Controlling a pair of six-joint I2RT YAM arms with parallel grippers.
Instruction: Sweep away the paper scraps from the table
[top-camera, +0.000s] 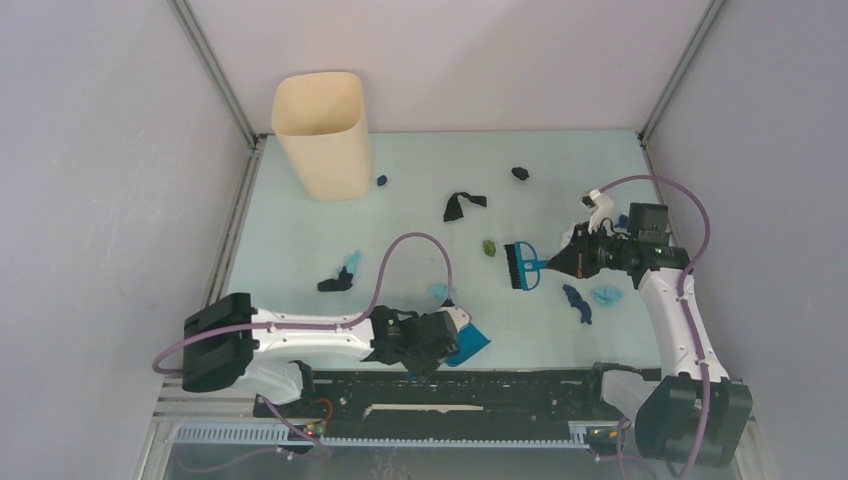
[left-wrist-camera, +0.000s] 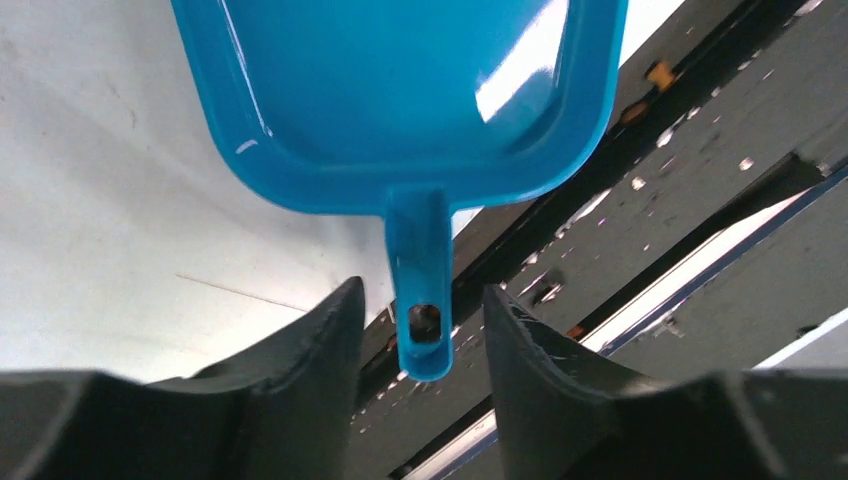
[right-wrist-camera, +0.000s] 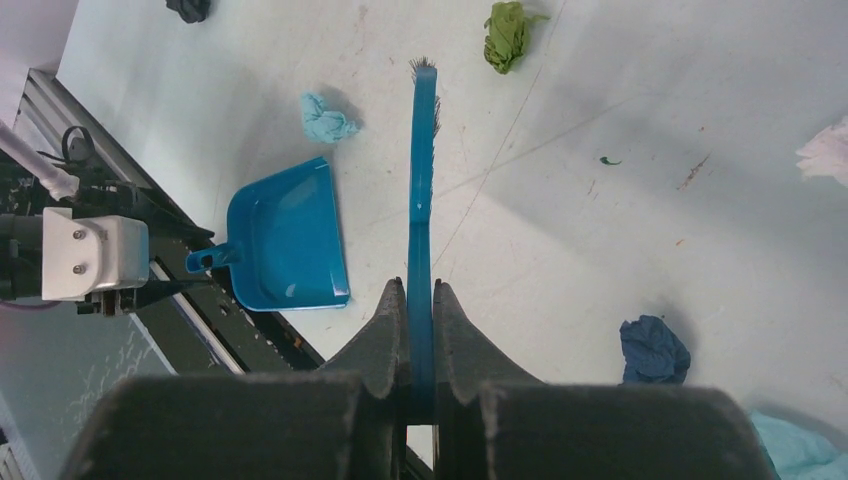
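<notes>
Several paper scraps lie on the pale green table (top-camera: 560, 340): black ones (top-camera: 463, 205) (top-camera: 520, 173), a green one (top-camera: 489, 246), a light blue one (top-camera: 438, 290), a dark blue one (top-camera: 577, 302) and another light blue one (top-camera: 606, 295). My right gripper (right-wrist-camera: 418, 285) is shut on the handle of the blue hand brush (right-wrist-camera: 422, 150), its bristles (top-camera: 516, 265) just right of the green scrap (right-wrist-camera: 508, 32). My left gripper (left-wrist-camera: 423, 290) is open, its fingers either side of the blue dustpan's handle (left-wrist-camera: 420, 300) with a gap on both sides. The dustpan (top-camera: 468, 343) rests at the table's near edge.
A beige bin (top-camera: 322, 135) stands at the back left, with a small dark blue scrap (top-camera: 381, 180) beside it. A black and blue scrap (top-camera: 340, 278) lies left of centre. A black rail (top-camera: 450, 395) runs along the near edge. Grey walls enclose the table.
</notes>
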